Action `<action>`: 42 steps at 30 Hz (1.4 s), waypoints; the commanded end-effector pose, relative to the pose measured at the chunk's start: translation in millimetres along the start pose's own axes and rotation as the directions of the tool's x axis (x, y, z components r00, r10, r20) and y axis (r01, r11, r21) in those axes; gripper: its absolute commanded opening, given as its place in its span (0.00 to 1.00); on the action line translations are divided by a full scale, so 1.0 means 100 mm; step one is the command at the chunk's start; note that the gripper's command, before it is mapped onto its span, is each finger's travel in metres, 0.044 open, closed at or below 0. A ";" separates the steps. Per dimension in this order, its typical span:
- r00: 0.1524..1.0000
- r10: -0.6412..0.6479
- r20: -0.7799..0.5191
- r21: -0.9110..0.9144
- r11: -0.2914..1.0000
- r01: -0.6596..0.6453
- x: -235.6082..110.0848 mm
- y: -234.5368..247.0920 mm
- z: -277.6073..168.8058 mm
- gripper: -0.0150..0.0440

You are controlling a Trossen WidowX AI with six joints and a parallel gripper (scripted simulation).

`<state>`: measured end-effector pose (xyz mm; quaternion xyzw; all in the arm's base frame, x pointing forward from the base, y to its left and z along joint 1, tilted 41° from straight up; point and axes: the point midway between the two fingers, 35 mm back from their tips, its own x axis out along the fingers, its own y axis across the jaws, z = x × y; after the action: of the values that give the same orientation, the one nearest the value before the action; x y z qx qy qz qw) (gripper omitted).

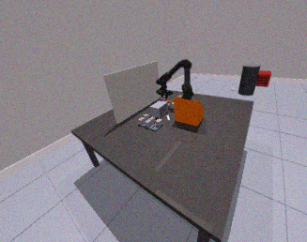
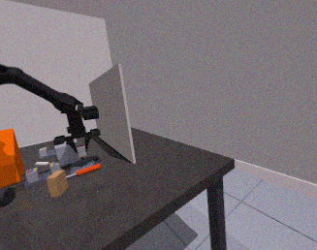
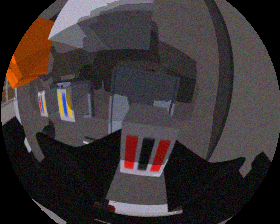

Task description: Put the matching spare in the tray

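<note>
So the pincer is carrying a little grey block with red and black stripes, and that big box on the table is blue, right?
Not quite: the big box on the table is orange, not blue, as the top view shows. The rest holds: the pincer is shut on a little grey block with red and black stripes, seen in the wrist view.

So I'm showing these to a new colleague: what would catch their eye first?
Probably the bright orange box in the middle of the dark table, beside the black arm. Next, the pale upright panel standing near it. Below it the tool is shut on a small grey part with red stripes.
</note>
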<state>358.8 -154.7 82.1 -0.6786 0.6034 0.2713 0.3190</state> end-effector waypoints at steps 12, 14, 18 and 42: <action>1.000 0.000 0.001 -0.006 1.000 0.000 0.17 0.02 0.00 0.25; 1.000 0.000 0.001 -0.006 1.000 0.000 0.19 0.03 0.00 0.25; 1.000 0.000 0.000 -0.007 1.000 0.000 0.24 0.03 0.00 0.25; 1.000 0.000 -0.009 -0.002 1.000 0.000 0.43 0.07 -0.02 0.39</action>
<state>356.5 -185.1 50.1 -0.6799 0.6047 0.2694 0.3155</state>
